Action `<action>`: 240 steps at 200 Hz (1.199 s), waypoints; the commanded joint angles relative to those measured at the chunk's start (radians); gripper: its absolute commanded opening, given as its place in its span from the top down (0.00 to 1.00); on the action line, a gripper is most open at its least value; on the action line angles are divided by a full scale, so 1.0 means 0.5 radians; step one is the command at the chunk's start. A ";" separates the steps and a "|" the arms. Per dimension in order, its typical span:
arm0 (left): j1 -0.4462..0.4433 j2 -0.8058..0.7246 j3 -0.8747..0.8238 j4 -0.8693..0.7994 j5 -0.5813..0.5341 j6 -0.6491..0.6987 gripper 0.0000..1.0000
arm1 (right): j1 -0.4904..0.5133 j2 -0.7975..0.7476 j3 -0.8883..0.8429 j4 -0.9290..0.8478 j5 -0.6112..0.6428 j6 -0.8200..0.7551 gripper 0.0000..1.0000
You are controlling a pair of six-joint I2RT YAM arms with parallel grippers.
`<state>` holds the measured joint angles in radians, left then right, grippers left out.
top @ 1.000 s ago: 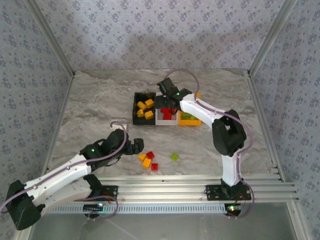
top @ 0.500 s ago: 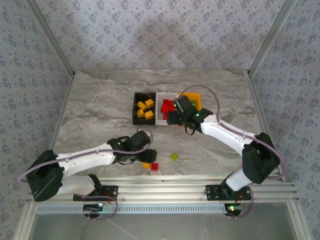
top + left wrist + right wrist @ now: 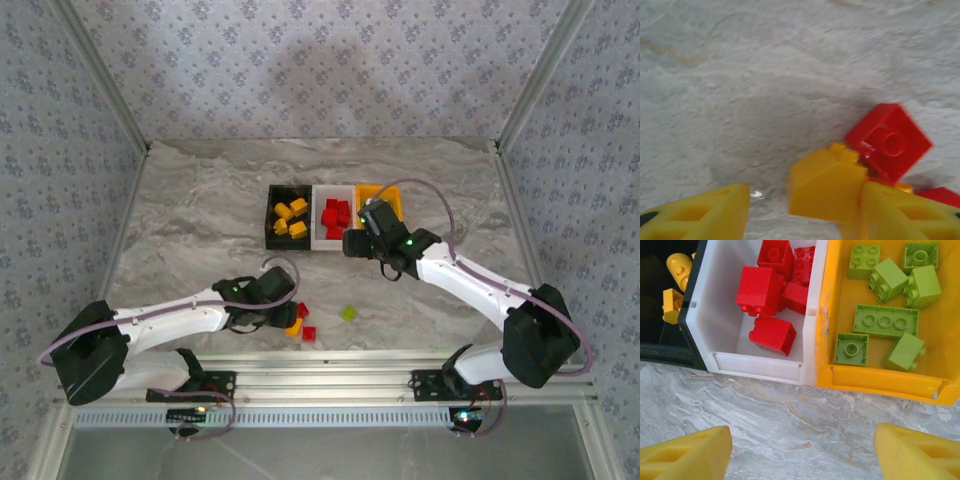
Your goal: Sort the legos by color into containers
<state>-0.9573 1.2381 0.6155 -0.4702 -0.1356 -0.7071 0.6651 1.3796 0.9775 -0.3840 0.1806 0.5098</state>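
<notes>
From above, the left gripper (image 3: 288, 315) sits low over loose legos (image 3: 309, 333) near the front edge of the table (image 3: 200, 250), with a green brick (image 3: 349, 314) apart to their right, while the right gripper (image 3: 352, 243) hangs just before the joined black bin (image 3: 270, 225), white bin (image 3: 318, 240) and orange bin (image 3: 392, 197). The left wrist view has its fingers (image 3: 705, 215) parted around a yellow brick (image 3: 827, 185), the right one touching it and the left one short of it, with a red brick (image 3: 888, 142) against its far side. The right wrist view has fingers (image 3: 685, 455) spread wide on nothing, facing yellow pieces (image 3: 674, 305) in the black bin, red pieces (image 3: 760, 290) in the white, and green pieces (image 3: 885, 320) in the orange.
</notes>
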 commanded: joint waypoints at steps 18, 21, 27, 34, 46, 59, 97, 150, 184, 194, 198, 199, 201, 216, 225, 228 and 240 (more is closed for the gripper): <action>0.089 -0.018 -0.064 -0.121 -0.074 -0.025 0.45 | -0.024 -0.110 -0.010 -0.007 0.050 0.039 0.23; 0.098 -0.020 -0.067 -0.119 -0.069 -0.020 0.45 | -0.025 -0.117 -0.009 -0.006 0.051 0.036 0.23; 0.110 -0.030 -0.076 -0.111 -0.058 -0.011 0.45 | -0.027 -0.123 -0.010 -0.006 0.053 0.039 0.23; 0.115 -0.034 -0.083 -0.090 -0.044 -0.009 0.43 | -0.028 -0.131 -0.010 -0.005 0.056 0.039 0.23; 0.120 -0.023 -0.087 -0.055 -0.001 -0.003 0.37 | -0.031 -0.141 -0.010 -0.002 0.059 0.038 0.23; 0.120 0.004 -0.081 -0.025 0.004 0.000 0.34 | -0.036 -0.143 -0.007 -0.004 0.058 0.037 0.23; 0.144 0.092 -0.094 0.144 -0.006 0.055 0.41 | -0.043 -0.157 -0.016 0.006 0.068 0.040 0.23; 0.157 0.027 -0.026 0.090 -0.035 0.079 0.69 | -0.057 -0.220 -0.052 -0.009 0.078 0.054 0.23; 0.317 -0.120 0.243 -0.016 -0.119 0.181 0.69 | -0.062 -0.266 -0.093 0.009 0.074 0.066 0.23; 0.426 -0.083 0.347 0.025 -0.111 0.218 0.70 | -0.063 -0.272 -0.107 0.012 0.070 0.078 0.23; 0.467 -0.057 0.388 0.055 -0.095 0.234 0.70 | -0.065 -0.275 -0.113 0.011 0.068 0.079 0.23; 0.474 -0.049 0.399 0.062 -0.093 0.239 0.70 | -0.064 -0.274 -0.113 0.012 0.068 0.079 0.23; 0.492 -0.032 0.423 0.077 -0.090 0.246 0.70 | -0.065 -0.274 -0.116 0.011 0.068 0.080 0.23; 0.607 0.152 0.609 0.189 -0.085 0.301 0.69 | -0.066 -0.273 -0.134 0.006 0.069 0.086 0.23; 0.661 0.306 0.741 0.234 -0.095 0.336 0.69 | -0.066 -0.276 -0.142 -0.005 0.068 0.094 0.23; 0.680 0.355 0.785 0.244 -0.096 0.344 0.69 | -0.067 -0.277 -0.147 -0.008 0.068 0.094 0.23; 0.741 0.560 0.960 0.275 -0.100 0.368 0.70 | -0.068 -0.280 -0.161 -0.027 0.073 0.096 0.23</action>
<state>-0.6376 1.3525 0.9607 -0.3962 -0.1726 -0.5854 0.6407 1.2572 0.9154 -0.3840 0.1959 0.5358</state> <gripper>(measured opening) 0.330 0.770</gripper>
